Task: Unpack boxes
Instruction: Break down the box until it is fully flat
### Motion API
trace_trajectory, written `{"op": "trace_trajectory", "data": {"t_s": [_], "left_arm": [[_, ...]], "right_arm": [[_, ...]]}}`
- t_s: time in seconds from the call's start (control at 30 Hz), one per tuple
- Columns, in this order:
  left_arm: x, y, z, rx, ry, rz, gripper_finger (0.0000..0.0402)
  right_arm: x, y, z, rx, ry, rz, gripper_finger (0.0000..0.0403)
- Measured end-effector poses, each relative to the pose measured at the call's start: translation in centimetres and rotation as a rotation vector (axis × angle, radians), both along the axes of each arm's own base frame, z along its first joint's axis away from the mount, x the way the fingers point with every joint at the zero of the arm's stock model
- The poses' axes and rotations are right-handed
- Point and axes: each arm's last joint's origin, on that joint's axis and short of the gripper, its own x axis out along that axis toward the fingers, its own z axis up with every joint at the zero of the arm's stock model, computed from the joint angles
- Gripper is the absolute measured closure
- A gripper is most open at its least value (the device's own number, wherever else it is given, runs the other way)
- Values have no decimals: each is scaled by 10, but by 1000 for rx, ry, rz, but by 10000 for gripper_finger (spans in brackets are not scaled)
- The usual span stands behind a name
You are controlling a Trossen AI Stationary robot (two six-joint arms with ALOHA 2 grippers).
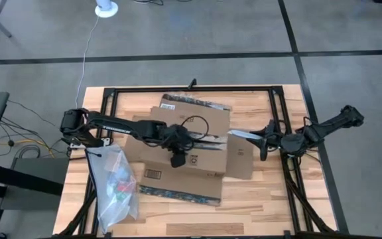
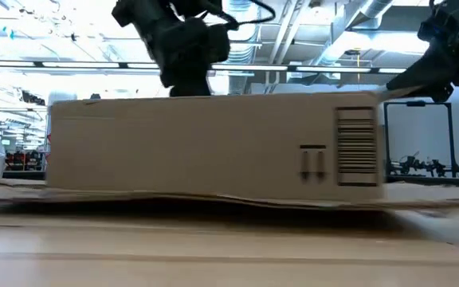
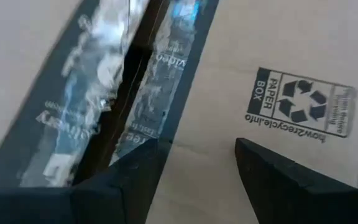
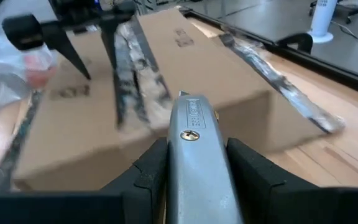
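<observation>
Hovering over the box (image 1: 191, 149), the left pincer (image 1: 177, 159) stood released, fingers apart above the dark tape seam (image 3: 135, 81) and touching nothing. The right pincer (image 1: 264, 141) was clenched on a silver utility knife (image 4: 194, 158) beside the box's right end. The box lay mid-counter (image 1: 277, 199), with a clear plastic bag (image 1: 115, 189) at its left.

Plastic bag (image 1: 115, 189) beside box (image 1: 207, 143)
</observation>
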Motion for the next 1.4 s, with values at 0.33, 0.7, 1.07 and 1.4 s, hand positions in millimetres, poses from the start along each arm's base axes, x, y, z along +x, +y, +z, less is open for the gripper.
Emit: {"op": "trace_trajectory", "data": {"t_s": [0.33,0.7,1.07,1.4], "left_arm": [[-20,7,24,76,-15,47,202],[-19,8,23,66,-9,64,202],[-12,6,27,1,-99,59,202],[-9,-12,31,-361,-121,33,202]], "right_arm": [[0,4,-3,2,25,14,290],[12,9,-18,-14,-5,2,290],[23,15,-19,-102,20,45,290],[39,23,-15,-271,13,126,290]]}}
